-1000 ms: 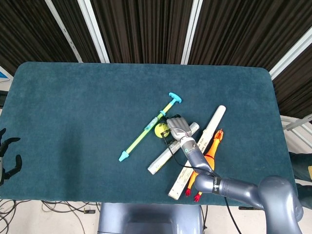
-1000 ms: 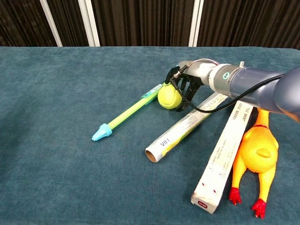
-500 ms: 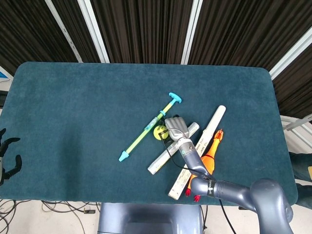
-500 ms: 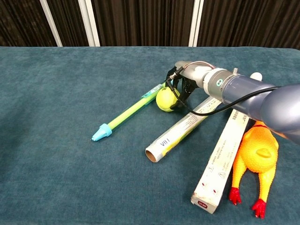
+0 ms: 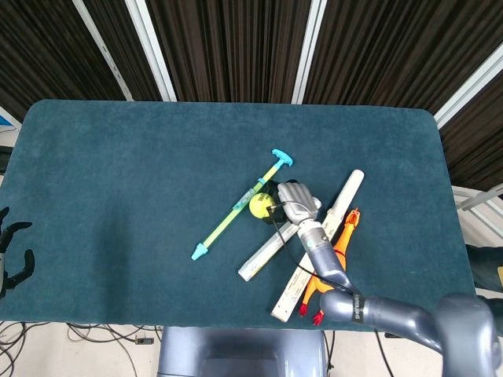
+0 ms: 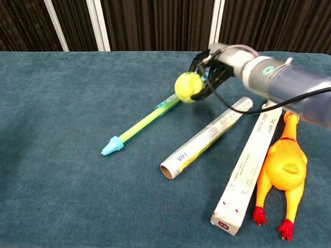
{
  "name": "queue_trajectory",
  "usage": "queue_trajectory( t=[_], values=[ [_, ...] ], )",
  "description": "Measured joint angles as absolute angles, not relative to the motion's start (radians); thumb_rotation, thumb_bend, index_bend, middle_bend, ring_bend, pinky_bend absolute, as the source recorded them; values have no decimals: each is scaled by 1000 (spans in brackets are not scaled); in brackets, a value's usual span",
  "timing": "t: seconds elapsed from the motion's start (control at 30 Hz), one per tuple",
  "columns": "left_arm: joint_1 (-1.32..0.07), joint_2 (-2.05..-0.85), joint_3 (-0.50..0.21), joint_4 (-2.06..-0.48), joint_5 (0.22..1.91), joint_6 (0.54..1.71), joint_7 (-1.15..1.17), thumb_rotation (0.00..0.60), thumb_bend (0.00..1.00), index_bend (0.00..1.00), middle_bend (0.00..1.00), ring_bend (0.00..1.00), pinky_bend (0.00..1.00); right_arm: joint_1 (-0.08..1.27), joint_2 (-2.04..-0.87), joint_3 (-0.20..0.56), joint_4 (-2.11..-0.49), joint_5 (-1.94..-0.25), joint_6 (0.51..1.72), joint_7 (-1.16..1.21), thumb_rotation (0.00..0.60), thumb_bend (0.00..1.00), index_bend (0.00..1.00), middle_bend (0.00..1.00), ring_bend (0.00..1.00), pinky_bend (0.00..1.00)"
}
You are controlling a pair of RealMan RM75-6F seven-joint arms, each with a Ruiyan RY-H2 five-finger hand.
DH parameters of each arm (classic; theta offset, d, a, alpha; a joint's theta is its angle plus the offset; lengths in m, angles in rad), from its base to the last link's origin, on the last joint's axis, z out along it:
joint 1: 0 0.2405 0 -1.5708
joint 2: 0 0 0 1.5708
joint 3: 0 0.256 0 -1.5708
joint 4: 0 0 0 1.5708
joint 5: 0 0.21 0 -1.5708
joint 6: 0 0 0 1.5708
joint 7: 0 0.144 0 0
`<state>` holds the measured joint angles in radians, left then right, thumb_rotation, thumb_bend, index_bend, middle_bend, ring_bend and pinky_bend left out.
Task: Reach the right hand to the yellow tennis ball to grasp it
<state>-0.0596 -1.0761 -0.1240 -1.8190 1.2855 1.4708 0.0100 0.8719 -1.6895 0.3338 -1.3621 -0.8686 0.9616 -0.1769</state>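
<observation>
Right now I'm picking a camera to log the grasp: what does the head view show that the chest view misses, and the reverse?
Only the head view shows the idle left robot hand over the table edge and the stick's T-handle. Only the chest view shows the ball lifted off the cloth, and the roll's open end. Both show the right robot hand holding the ball, plus box and chicken.

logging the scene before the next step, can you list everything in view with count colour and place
tennis ball: 1, yellow, held above the table near its middle
toy pump: 1, yellow-green with cyan ends, lying diagonally left of the ball
foil-wrap roll: 1, white, right of the pump
long box: 1, white, right of the roll
rubber chicken: 1, orange-yellow with red feet, right edge
table: 1, dark teal cloth
right hand: 1, grey, gripping the ball
left hand: 1, black, over the table's left edge, holding nothing
</observation>
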Motion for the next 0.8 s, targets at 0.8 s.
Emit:
queue_trajectory(
  t=[0.8],
  values=[
    [-60,-1092,-125,-1816,1284,1483,40,600,526,250,0,0,0,367,-1067,383,-1800,-1300,1081,750,600,441,609,527,518,263]
  ],
)
